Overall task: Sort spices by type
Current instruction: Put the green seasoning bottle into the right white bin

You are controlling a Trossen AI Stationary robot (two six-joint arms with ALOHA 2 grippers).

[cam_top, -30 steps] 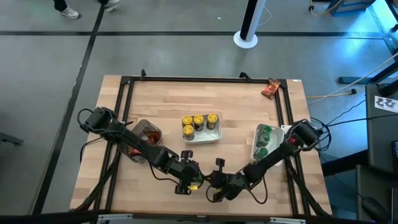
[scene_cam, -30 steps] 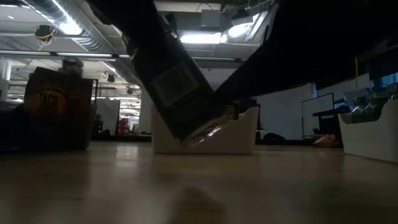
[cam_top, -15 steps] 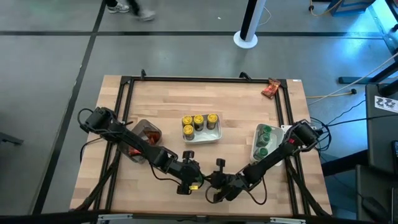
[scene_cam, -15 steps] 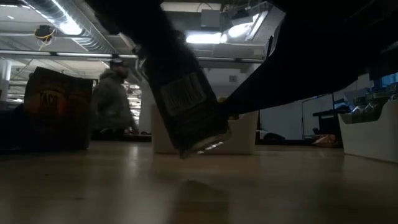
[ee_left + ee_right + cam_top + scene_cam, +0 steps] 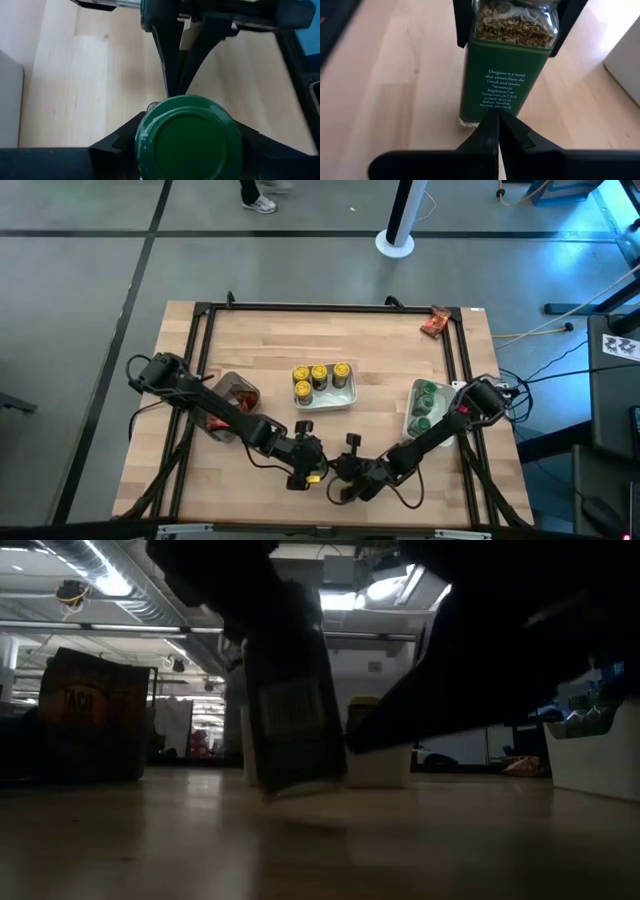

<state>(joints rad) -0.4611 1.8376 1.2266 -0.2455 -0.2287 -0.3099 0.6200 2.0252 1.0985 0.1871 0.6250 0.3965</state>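
I see the wooden bench (image 5: 260, 350) with both arms reaching in to its near edge, almost meeting at the middle. Left of centre sits the clear grey bin (image 5: 232, 402) with red-orange packets (image 5: 240, 393) inside; in the low view it shows as a dark box with a TACO label at far left. The white tray (image 5: 325, 392) at mid-bench carries four yellow-lid jars (image 5: 319, 376); a second white tray (image 5: 424, 408) near the right edge carries the green-lid jars (image 5: 424, 406), at least three, exact count I cannot tell. One loose red-orange packet (image 5: 434, 323) lies at the far right corner of the bench, well apart from the rest. My left gripper (image 5: 305, 470) has its jaws partly open and clamped on the sides of a green-lid oregano jar (image 5: 189, 137), just under the lid; left wrist view looks straight down on the green cap between the two fingers (image 5: 119, 142). Low view shows that jar (image 5: 290, 720) roughly upright, slightly tilted, base just above or barely touching the bench, I cannot tell which. My right gripper (image 5: 345, 479) sits just beside it with jaws fully closed, holding nothing; in the right wrist view its tip (image 5: 496, 125) points at the lower part of the jar's green label (image 5: 504, 90), touching or very near, dried herb visible through the glass above.
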